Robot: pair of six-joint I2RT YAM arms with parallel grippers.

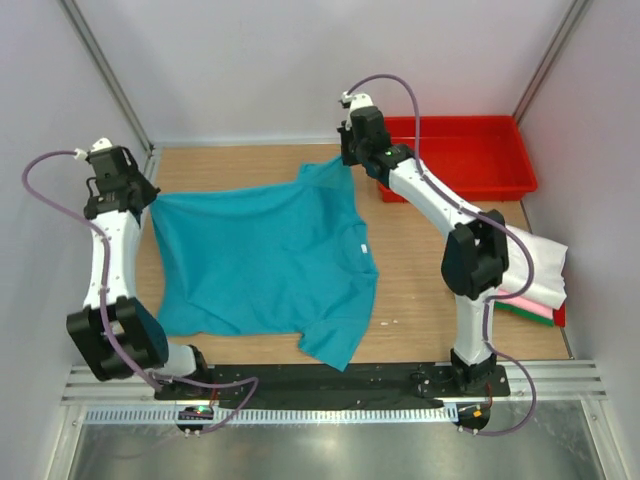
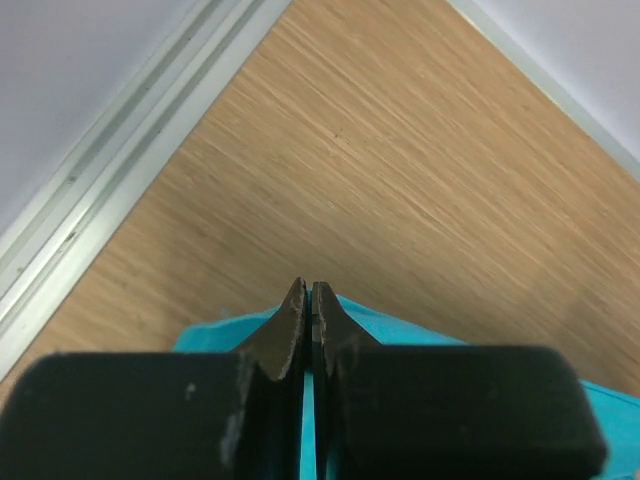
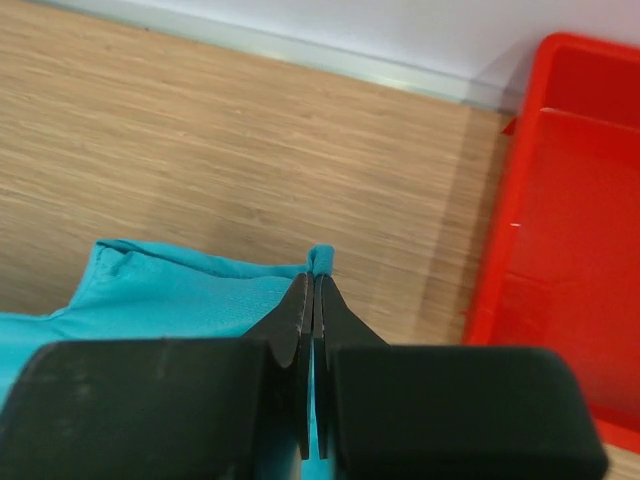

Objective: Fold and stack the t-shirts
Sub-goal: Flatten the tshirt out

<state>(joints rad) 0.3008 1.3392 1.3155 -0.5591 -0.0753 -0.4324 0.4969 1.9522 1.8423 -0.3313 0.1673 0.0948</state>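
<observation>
The teal t-shirt [image 1: 265, 260] is held up by its far edge over the wooden table, neck label [image 1: 362, 248] to the right. My left gripper [image 1: 145, 195] is shut on its far left corner; in the left wrist view the teal cloth [image 2: 400, 330] shows behind the closed fingertips [image 2: 309, 293]. My right gripper [image 1: 347, 160] is shut on its far right corner; in the right wrist view a tuft of teal cloth [image 3: 320, 259] pokes out past the tips [image 3: 313, 280]. Folded white [image 1: 535, 265], pink and green shirts [image 1: 530, 308] are stacked at the right edge.
A red plastic tray [image 1: 470, 155] stands at the back right, close to my right gripper; it also shows in the right wrist view [image 3: 560, 230]. Walls with metal rails [image 2: 120, 160] border the table on the left and back.
</observation>
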